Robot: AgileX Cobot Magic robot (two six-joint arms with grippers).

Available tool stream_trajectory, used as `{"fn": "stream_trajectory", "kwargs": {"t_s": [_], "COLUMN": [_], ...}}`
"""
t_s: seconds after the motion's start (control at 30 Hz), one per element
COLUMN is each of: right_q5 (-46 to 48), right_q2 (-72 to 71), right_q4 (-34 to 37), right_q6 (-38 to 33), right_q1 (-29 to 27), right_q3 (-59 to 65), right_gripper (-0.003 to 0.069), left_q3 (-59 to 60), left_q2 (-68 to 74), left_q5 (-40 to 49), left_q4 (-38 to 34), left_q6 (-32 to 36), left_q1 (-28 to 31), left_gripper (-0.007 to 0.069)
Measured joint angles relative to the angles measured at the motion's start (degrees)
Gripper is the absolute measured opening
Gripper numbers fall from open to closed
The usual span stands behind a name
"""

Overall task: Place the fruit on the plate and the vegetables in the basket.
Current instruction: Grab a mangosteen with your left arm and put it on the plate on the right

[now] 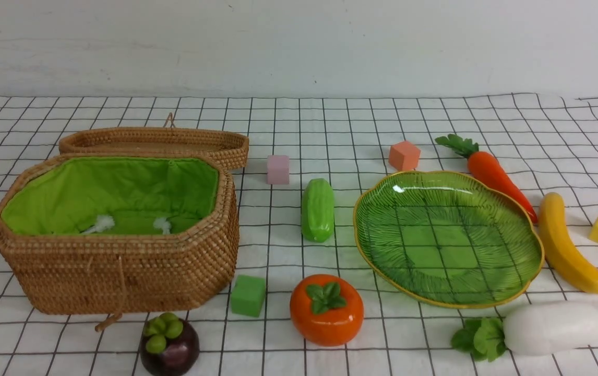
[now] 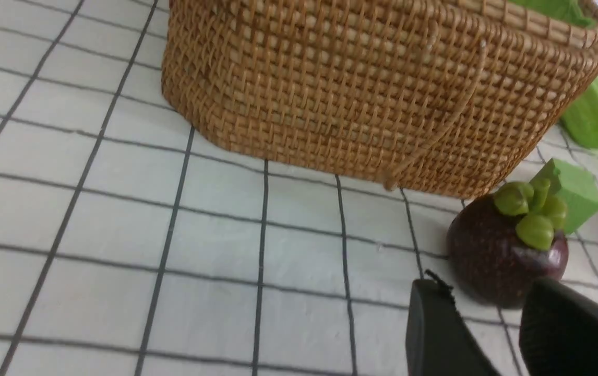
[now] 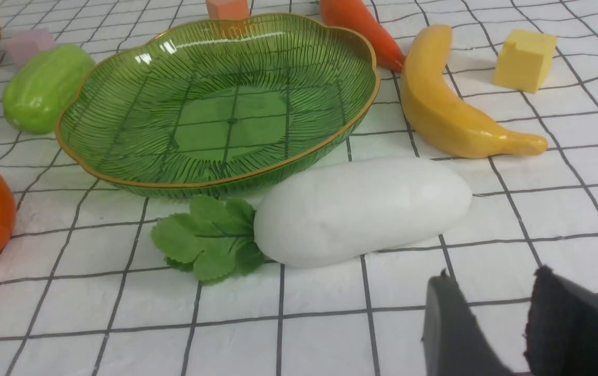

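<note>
- Partly hidden, the woven lid (image 1: pixel 226 151) sits behind the basket (image 1: pixel 174 277); we cannot make out what the white tufts (image 1: pixel 103 223) inside are.
- We see the left gripper (image 2: pixel 487 295) partway open, holding nothing, its fingers cut off by the frame, near the mangosteen (image 2: pixel 507 256).
- We find the right gripper (image 3: pixel 489 284) likewise parted and unladen, also cropped, near the radish (image 3: pixel 361 209).
- Our front view just clips the mangosteen's bottom; the persimmon (image 1: pixel 326 310) shows whole there, but our right wrist view crops it.
- We see the cucumber (image 1: pixel 318 210) between basket and plate (image 1: pixel 447 240).
- Beyond the plate, we spot the carrot (image 1: pixel 497 175), with the banana (image 1: pixel 570 250) beside the plate.
</note>
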Motion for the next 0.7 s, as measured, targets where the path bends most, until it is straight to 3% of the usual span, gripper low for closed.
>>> {"fn": "stream_trajectory", "kwargs": {"t_s": [0.3, 0.37, 0.5, 0.53, 0.6, 0.63, 0.7], "right_q5": [0.00, 0.00, 0.00, 0.00, 0.00, 0.00, 0.00], "right_q2": [0.00, 0.00, 0.00, 0.00, 0.00, 0.00, 0.00], "right_q4": [0.00, 0.00, 0.00, 0.00, 0.00, 0.00, 0.00], "right_q6": [0.00, 0.00, 0.00, 0.00, 0.00, 0.00, 0.00], "right_q1": [0.00, 0.00, 0.00, 0.00, 0.00, 0.00, 0.00], "right_q3": [0.00, 0.00, 0.00, 0.00, 0.00, 0.00, 0.00], "right_gripper": [0.0243, 0.0243, 0.0243, 0.0243, 0.0243, 0.0243, 0.0243], "left_q3": [0.00, -0.68, -8.05, -13.43, -19.53, -20.79, -27.64], "left_q2": [0.00, 0.00, 0.46, 3.05, 7.67, 8.89, 17.55], "left_q5": [-19.35, -19.35, -11.25, -4.23, 4.97, 5.89, 16.29], "left_q4": [-19.17, -22.10, -21.58, -18.95, -15.88, -15.18, -11.41], "left_q6": [-15.31, -17.62, -16.89, -13.87, -10.47, -9.78, -6.36], "left_q1": [0.00, 0.00, -1.47, -2.65, -4.03, -4.12, -4.64], "left_gripper": [0.0237, 0.0221, 0.0126, 0.0056, -0.0008, -0.0013, -0.0013]}}
